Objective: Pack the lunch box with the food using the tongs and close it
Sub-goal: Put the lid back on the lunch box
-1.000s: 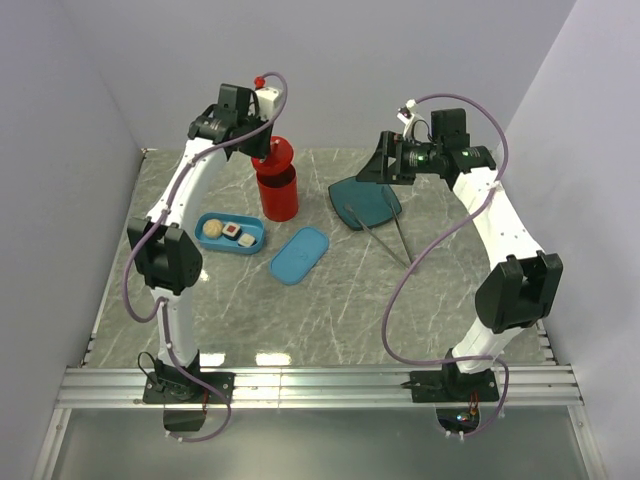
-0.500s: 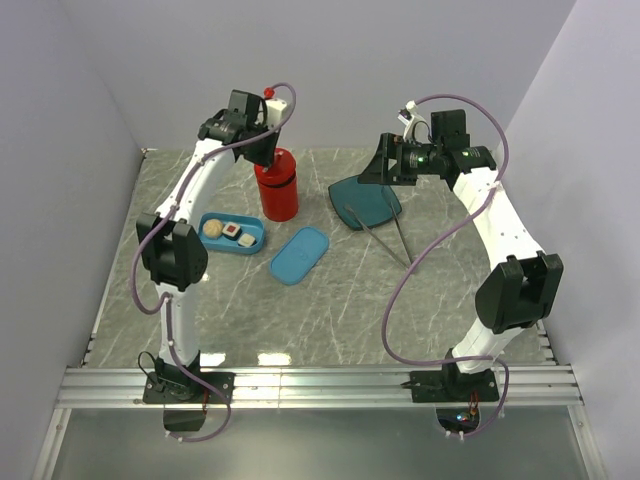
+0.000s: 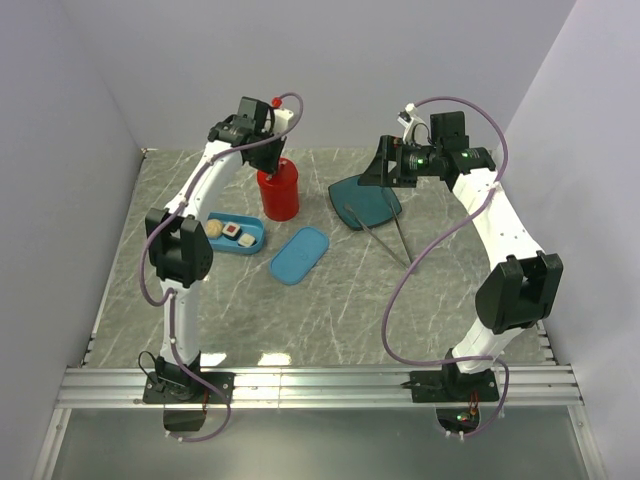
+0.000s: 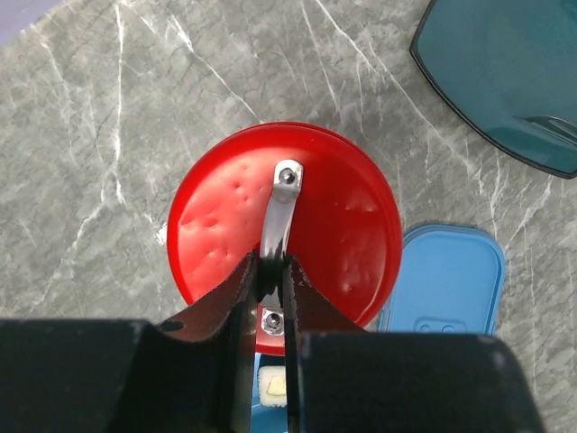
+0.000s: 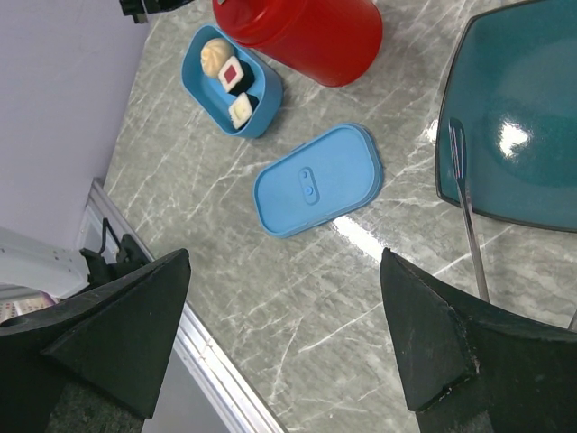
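Left gripper (image 4: 270, 263): jaws pinched together on the silver strap handle (image 4: 281, 207) that sits atop the red canister (image 3: 279, 195). Canister upright on the grey marble table (image 3: 330, 310), far centre.

Lunch box (image 5: 263, 110) just left of the canister, lying open on the table. It holds 3 pieces of food: 1 beige ball (image 5: 215, 56), 1 white roll (image 5: 234, 74) with a red centre, and 1 pale square piece (image 5: 242, 108).

Blue lid (image 5: 315, 180) flat on the table, near the box but apart from it, recess side up.

Right gripper (image 5: 284, 334): fingers spread wide, nothing between them, hovering over the table beside the teal plate (image 5: 532, 117).

Tongs (image 3: 385, 235): 2 tips rest on the plate, joined end on the table toward the right arm.
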You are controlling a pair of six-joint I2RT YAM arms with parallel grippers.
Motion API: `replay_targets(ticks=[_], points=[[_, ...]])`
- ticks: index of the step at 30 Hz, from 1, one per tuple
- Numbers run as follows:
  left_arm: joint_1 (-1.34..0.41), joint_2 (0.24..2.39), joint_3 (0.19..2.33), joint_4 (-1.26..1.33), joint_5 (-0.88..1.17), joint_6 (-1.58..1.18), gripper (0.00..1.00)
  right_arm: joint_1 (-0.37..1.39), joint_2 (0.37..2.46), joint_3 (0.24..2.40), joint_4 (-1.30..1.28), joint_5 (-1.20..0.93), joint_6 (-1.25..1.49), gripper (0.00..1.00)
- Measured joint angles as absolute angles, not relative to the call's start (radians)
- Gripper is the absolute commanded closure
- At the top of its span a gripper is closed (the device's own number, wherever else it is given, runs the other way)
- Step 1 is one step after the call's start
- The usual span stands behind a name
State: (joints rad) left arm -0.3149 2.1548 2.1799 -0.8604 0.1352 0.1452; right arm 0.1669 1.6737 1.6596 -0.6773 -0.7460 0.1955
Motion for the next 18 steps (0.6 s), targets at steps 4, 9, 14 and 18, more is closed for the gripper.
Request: replay_targets(ticks=[4,9,14,18], points=[[-0.321,2.157,2.18,-0.859,0.127,0.149,0.82,0.167,1.674,1.66,-0.677,-0.747,0.195,0.07],[-0.324,2.157,2.173,-0.852,0.126,0.164,0.64,0.167,1.674,1.66,-0.677,-0.754,0.192,0.07],[-0.334,2.157,2.173,-0.851,0.127,0.176,0.47,0.167,1.674,1.66,-0.693,-0.767,0.154,0.07],[-0.336,2.154,2.189,-0.873,0.129,0.193,0.45,0.168,1.674,1.66,-0.722,-0.768,0.106,0.09]])
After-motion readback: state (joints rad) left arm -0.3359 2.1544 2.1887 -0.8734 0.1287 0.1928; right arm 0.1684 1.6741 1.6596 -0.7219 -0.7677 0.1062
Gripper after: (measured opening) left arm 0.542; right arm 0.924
